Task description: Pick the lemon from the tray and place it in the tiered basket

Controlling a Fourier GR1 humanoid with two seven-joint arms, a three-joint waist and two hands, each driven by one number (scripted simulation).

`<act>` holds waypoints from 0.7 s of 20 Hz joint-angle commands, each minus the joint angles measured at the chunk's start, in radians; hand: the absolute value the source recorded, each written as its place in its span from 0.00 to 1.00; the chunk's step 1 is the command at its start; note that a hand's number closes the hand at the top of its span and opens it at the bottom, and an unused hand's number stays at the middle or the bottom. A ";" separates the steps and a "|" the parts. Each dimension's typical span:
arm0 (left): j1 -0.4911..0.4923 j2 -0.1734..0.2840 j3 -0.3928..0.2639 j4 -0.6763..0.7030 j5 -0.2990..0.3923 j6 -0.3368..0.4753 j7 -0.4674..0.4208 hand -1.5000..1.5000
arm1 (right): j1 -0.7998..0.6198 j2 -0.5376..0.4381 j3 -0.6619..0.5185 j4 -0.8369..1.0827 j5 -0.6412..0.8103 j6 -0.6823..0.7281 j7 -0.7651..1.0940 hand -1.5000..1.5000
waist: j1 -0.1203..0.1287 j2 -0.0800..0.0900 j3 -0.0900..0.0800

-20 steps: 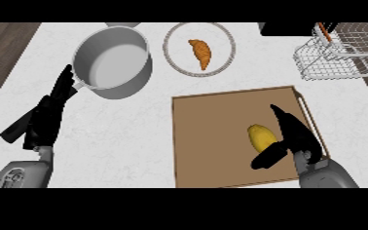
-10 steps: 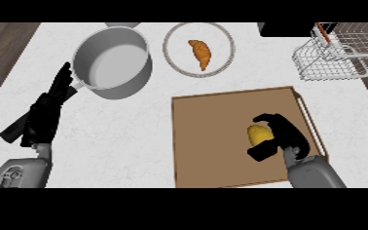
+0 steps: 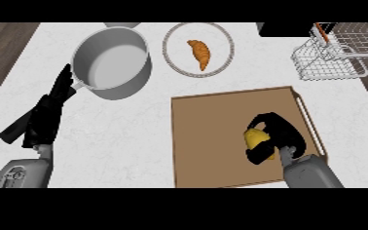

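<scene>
With the right hand (image 3: 277, 137) curled round the lemon (image 3: 256, 138) on the tray (image 3: 215, 141), lift straight up before swinging far-right toward the tiered basket (image 3: 327, 58)

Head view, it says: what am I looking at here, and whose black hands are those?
You are looking down at a kitchen counter as if from the robot's own head. The two grey forearms coming up from the bottom edge are its arms, each ending in a black hand.

The right hand sits over a brown tray, with its fingers curled round a yellow lemon, which it partly hides. I cannot tell whether the lemon is lifted off the tray yet.

The left hand is open at the left side, resting and holding nothing.

Also on the counter: a grey pot, a white plate with a croissant on it, and at the upper right a wire basket, where the lemon is meant to go.
</scene>
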 commanded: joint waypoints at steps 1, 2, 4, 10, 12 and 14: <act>-0.059 0.007 0.019 -0.002 0.011 -0.023 0.058 0.50 | 0.049 0.055 -0.021 -0.127 -0.029 -0.001 0.085 1.00 | -0.005 0.004 0.007; -0.025 -0.010 0.019 0.051 -0.008 -0.019 -0.021 0.50 | -0.018 0.075 0.002 0.003 0.042 -0.012 -0.038 1.00 | 0.002 0.006 0.007; -0.009 -0.015 0.010 0.022 0.002 -0.012 -0.014 0.50 | -0.043 0.052 0.095 0.021 0.101 -0.019 -0.161 1.00 | 0.012 0.007 0.007; -0.074 -0.026 0.019 0.071 -0.018 0.008 -0.009 0.50 | -0.169 0.034 0.111 0.099 0.189 -0.063 -0.392 1.00 | 0.005 0.009 0.007; -0.027 -0.013 0.023 0.064 -0.020 -0.002 -0.027 0.50 | -0.115 0.041 0.090 -0.048 0.182 -0.117 -0.369 1.00 | -0.004 0.005 0.007; -0.003 -0.005 0.017 -0.016 -0.007 -0.018 0.020 0.50 | -0.111 0.065 0.039 -0.106 0.181 -0.206 -0.367 1.00 | -0.004 0.001 0.008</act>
